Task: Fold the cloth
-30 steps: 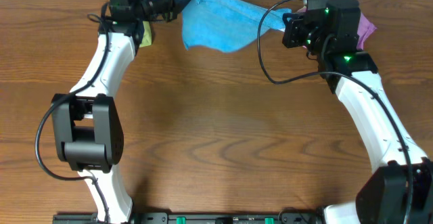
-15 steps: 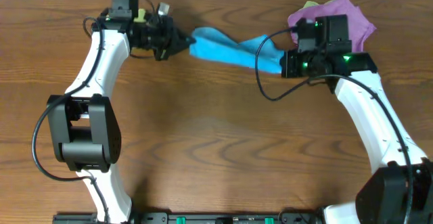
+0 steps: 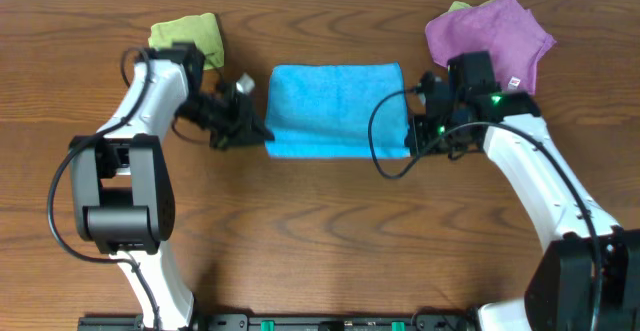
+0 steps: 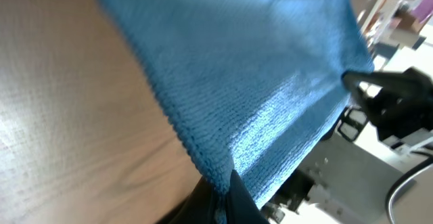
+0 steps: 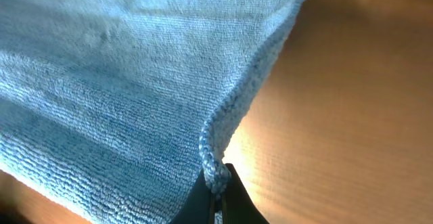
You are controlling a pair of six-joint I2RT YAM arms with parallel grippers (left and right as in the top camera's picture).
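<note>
Left gripper [image 3: 255,131] — clamped on near-left corner of cloth [image 3: 335,109]; green cloth [image 3: 188,39] behind it, apart. Cloth: rectangle, far-centre, held up off the table [image 3: 320,241] by its near corners, edges straight, open wood along its near side. Right gripper [image 3: 412,143] — pinching near-right corner, tips together; purple cloth [image 3: 490,31] close behind, not touching the blue edge.

Cloth [image 3: 335,109]: soft looped microfibre, matt. Table [image 3: 320,241]: smooth wood grain, slight sheen.

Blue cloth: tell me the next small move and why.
Probably lower both pinched near corners to lay the cloth on the table. The cloth's near side is still held up, and the left gripper and right gripper each pinch a near corner.
</note>
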